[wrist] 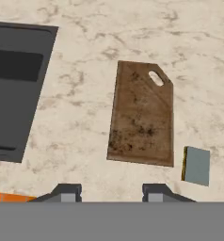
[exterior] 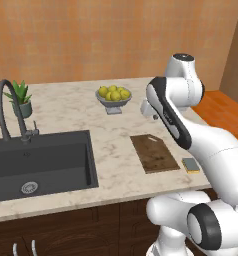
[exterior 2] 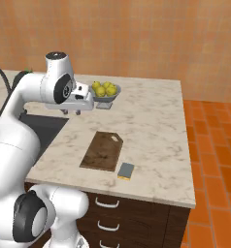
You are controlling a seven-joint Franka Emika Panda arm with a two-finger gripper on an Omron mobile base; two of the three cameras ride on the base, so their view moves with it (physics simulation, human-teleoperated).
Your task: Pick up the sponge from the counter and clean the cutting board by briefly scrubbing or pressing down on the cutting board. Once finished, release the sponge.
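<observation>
The sponge (wrist: 197,165) lies flat on the bench (wrist: 85,117) at the cutting board's (wrist: 142,115) four o'clock, likely light and squashy. The claw (wrist: 112,190) hangs open and empty; its long sides look best to pinch.

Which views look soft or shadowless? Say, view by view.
Hand view: the dark brown wooden cutting board has blurred grain and barely a shadow. Left base view: the small yellow, grey-topped sponge has soft edges. Right base view: even, glare-free light on the marbled counter.

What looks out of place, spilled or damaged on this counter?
Nothing stands out. The cutting board lies flat on the counter, and the sponge lies flat just beside its near corner, apart from it. The fruit bowl stands upright. The gripper hangs open above, holding nothing.
</observation>
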